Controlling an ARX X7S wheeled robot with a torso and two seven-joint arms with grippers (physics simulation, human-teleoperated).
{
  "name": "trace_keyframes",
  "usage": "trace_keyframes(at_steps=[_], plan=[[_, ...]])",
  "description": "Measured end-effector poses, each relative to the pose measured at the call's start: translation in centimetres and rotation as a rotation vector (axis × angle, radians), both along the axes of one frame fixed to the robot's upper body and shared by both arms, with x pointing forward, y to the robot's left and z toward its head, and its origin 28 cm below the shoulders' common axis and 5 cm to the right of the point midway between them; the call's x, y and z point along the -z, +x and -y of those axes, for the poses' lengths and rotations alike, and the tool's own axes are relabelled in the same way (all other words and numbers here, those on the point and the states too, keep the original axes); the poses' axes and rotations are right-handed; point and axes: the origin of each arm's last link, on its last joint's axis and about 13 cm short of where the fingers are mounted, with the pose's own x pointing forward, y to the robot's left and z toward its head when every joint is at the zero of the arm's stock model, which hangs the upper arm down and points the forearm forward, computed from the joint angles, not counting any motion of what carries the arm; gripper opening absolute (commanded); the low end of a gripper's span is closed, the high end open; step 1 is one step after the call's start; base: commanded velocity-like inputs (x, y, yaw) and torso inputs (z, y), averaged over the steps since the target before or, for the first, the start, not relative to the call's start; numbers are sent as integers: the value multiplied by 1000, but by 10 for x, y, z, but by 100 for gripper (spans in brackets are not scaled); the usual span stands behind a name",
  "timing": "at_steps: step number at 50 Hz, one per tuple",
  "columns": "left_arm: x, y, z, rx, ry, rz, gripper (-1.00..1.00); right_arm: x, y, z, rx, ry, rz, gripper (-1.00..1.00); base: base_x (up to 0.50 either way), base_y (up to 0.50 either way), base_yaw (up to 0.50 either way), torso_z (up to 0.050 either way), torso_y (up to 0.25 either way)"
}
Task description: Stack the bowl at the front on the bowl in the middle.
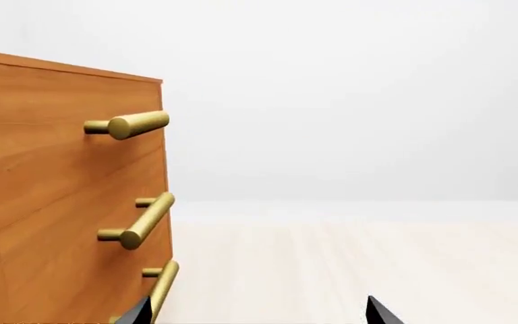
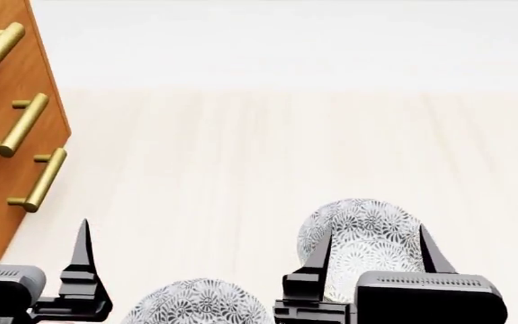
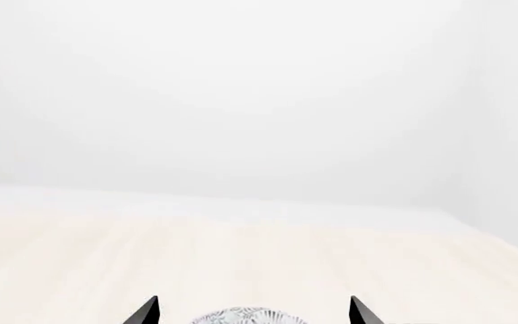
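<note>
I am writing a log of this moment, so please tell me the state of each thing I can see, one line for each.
Left hand: open, empty, beside the cabinet.
Right hand: open, fingers raised short of the farther bowl, not closed on it.
Farther patterned bowl: on the floor surface, not stacked.
Nearer patterned bowl: at the bottom edge of the head view, partly cut off, untouched.
Wooden cabinet: drawers shut, three brass handles showing.

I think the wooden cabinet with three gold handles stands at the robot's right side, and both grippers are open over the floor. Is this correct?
Not quite. The wooden cabinet with its three gold handles stands at the robot's left side, as the head view shows. The rest holds: the left gripper and the right gripper are both open over the floor.
</note>
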Motion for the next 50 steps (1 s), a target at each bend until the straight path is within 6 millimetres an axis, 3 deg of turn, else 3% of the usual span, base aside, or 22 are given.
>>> trace_keyframes(at_steps=[10, 27, 50], plan=[[-1, -1, -1, -7, -2, 0, 100, -32, 14, 14, 65, 68, -32, 100, 0, 0, 0, 0, 0], [-4, -1, -1, -14, -7, 4, 100, -100, 63, 48, 103, 38, -195, 100, 0, 0, 0, 0, 0], [-2, 1, -1, -14, -14, 1, 100, -137, 104, 66, 53, 37, -521, 100, 0, 0, 0, 0, 0]])
